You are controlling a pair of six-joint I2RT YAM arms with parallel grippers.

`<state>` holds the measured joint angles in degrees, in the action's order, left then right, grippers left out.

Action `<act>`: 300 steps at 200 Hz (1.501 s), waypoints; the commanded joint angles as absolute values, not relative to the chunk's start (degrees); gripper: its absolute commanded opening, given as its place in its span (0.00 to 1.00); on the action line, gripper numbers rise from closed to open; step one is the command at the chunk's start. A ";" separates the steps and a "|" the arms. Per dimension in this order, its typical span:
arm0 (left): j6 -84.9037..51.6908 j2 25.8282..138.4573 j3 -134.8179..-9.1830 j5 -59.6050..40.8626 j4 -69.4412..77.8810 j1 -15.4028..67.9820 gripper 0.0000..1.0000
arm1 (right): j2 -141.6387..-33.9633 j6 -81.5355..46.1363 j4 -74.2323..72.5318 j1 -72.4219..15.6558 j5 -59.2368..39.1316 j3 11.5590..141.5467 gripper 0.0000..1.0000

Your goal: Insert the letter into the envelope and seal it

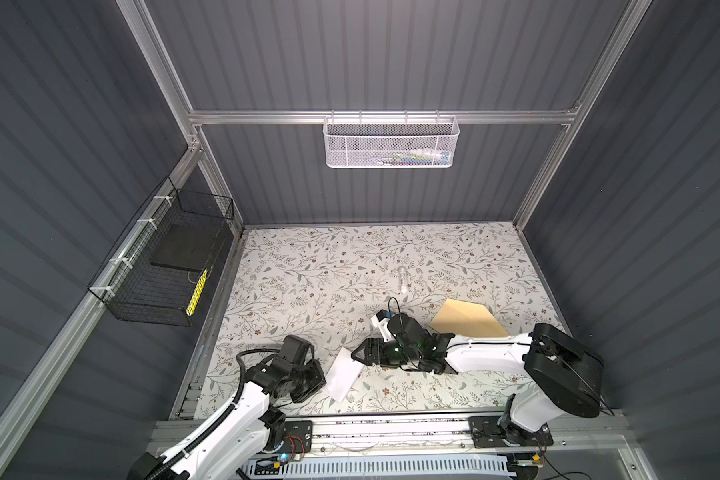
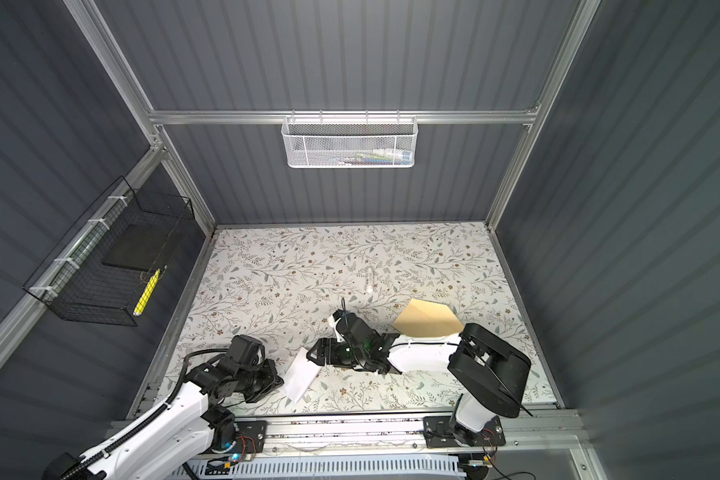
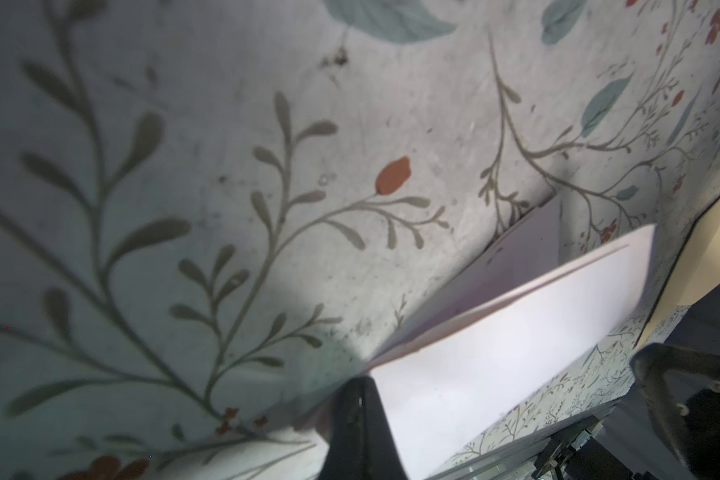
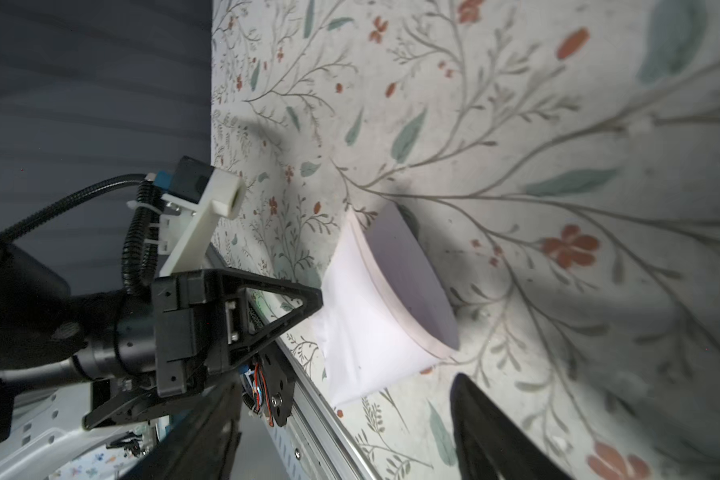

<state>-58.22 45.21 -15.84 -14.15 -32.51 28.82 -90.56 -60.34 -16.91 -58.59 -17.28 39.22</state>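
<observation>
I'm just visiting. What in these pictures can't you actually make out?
Envelope: near edge hidden under the right arm, both top views.
White mesh basket: contents too small and blurred behind the mesh, top views.
Letter: surface washed out white, left wrist view; any print unreadable.
Small tube: label too small, top views.

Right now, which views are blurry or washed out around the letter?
Left wrist view: the letter glares to featureless white, and the left gripper is out of focus. Right wrist view: the letter is sharp, partly shadowed. Both top views: sharp.
</observation>
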 commanded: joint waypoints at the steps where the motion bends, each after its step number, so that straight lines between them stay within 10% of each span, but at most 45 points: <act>1: -57.64 45.89 -13.36 -12.30 -40.34 29.09 0.01 | -91.30 -65.49 -18.69 -58.79 -14.94 35.54 0.72; 235: -58.03 46.00 -14.02 -12.01 -41.06 29.09 0.03 | -107.00 -69.19 -39.36 -58.45 -21.95 36.14 0.13; 300: -58.09 40.58 -25.06 -11.80 -37.58 29.07 0.85 | -99.21 -62.93 -31.81 -57.75 -20.54 37.05 0.00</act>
